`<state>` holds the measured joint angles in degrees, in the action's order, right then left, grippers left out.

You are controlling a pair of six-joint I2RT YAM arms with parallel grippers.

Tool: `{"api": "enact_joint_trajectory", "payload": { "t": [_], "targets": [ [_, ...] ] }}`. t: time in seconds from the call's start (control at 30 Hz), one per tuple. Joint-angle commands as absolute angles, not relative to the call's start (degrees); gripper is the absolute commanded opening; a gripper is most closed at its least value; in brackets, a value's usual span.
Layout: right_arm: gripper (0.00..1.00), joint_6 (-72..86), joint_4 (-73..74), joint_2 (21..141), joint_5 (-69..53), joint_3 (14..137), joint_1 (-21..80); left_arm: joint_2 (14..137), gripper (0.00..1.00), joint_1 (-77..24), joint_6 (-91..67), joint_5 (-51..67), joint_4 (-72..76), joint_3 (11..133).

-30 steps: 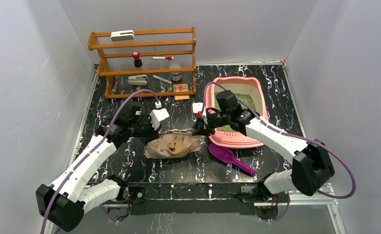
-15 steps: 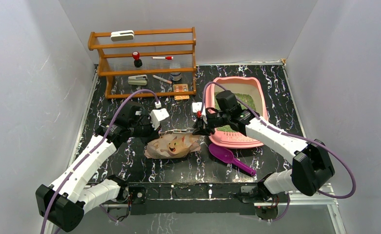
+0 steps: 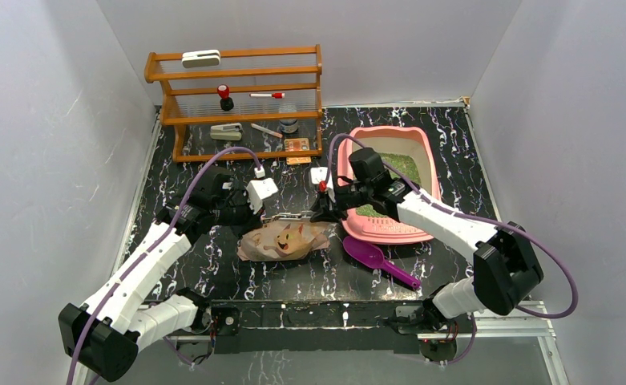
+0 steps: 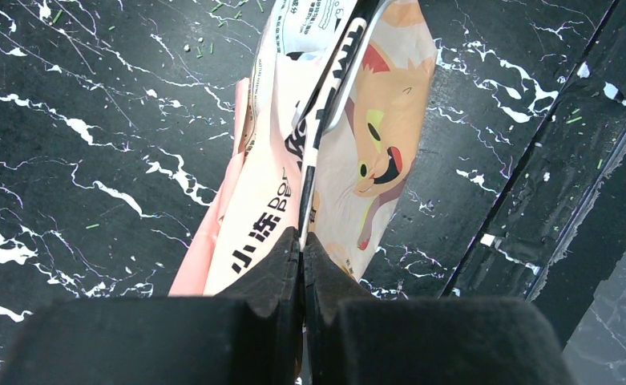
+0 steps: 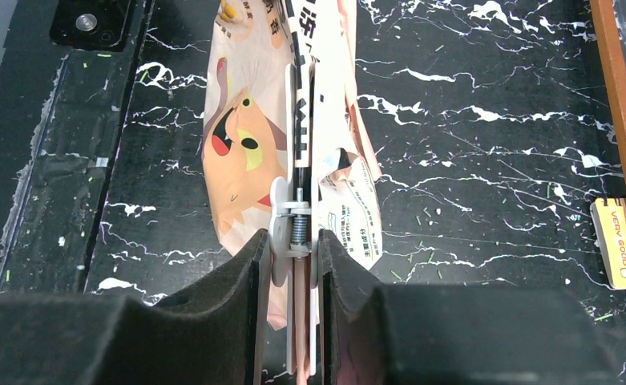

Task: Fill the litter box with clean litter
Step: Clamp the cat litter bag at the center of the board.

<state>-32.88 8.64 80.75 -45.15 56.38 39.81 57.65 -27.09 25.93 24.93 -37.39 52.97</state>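
1. freeing the bag (image 3: 285, 239) of its seal looks to be the step in hand: a long sealing clip (image 3: 292, 216) runs along the top edge, and no litter can pour until it comes off.
2. the left fingers (image 4: 292, 261) are pressed fully shut on the thin far end of the clip. the right fingers (image 5: 253, 265) are closed against both sides of the sprung end, where a small coil spring and pin show.
3. to do it well, i judge the right side should squeeze squarely across the spring so the clip's arms part evenly, while the left side holds firm without twisting. a skewed pull would likely drag the whole bag over the desk (image 3: 213, 265) instead.
4. once freed, the bag's mouth should be kept up until it is over the tray, or granules may fall short.
5. the litter box (image 3: 383, 234) sits just right of the bag, under the right arm. the clean litter (image 3: 401, 164) shows as a thin green layer over its floor, so it looks far from full.
6. the bag is soft printed film, beige and pink with a cartoon cat, held upright, but it will likely flop when lifted.
7. the clip is rigid, narrow and straight, black and white with a metal spring.
8. the box is smooth hard pink plastic with rounded corners and pale inner walls.
9. the desk is glossy black with white veining and a few stray green grains. a purple scoop (image 3: 377, 261) lies just in front of the box.
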Motion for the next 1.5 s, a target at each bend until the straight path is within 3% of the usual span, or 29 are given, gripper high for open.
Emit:
{"api": "enact_joint_trajectory", "payload": {
  "t": [0.0, 0.23, 0.37, 0.57, 0.67, 0.87, 0.97, 1.47],
  "targets": [
    [0.08, -32.5, 5.5, 81.8, -45.1, 58.5, 40.6, 55.9, 0.0, -27.2, 25.5, 30.1, -34.9, 57.0],
    [0.39, -29.7, 2.4, 79.0, -40.7, 53.9, 40.7, 56.0, 0.0, -27.2, 25.5, 30.1, -34.9, 57.0],
    [0.48, -28.3, 1.1, 77.0, -41.0, 53.4, 40.6, 56.1, 0.0, -27.2, 25.4, 30.3, -35.0, 57.0],
    [0.52, -24.7, -3.7, 78.1, -42.3, 54.4, 40.9, 56.2, 0.0, -27.2, 25.2, 30.3, -35.2, 57.2],
    [0.47, -25.0, -3.6, 79.3, -42.7, 55.1, 41.1, 56.1, 0.0, -27.2, 25.1, 30.4, -35.2, 57.3],
    [0.16, -26.7, -2.5, 79.3, -42.2, 54.0, 41.2, 56.1, 0.0, -27.2, 25.1, 30.1, -35.2, 57.4],
    [0.09, -30.4, -0.8, 78.7, -41.1, 52.8, 41.2, 56.4, 0.0, -27.2, 25.1, 30.4, -35.2, 57.5],
    [0.11, -39.5, -6.9, 78.4, -33.9, 48.1, 41.0, 55.9, 0.0, -27.2, 25.0, 31.4, -35.6, 57.8]
  ]
}}
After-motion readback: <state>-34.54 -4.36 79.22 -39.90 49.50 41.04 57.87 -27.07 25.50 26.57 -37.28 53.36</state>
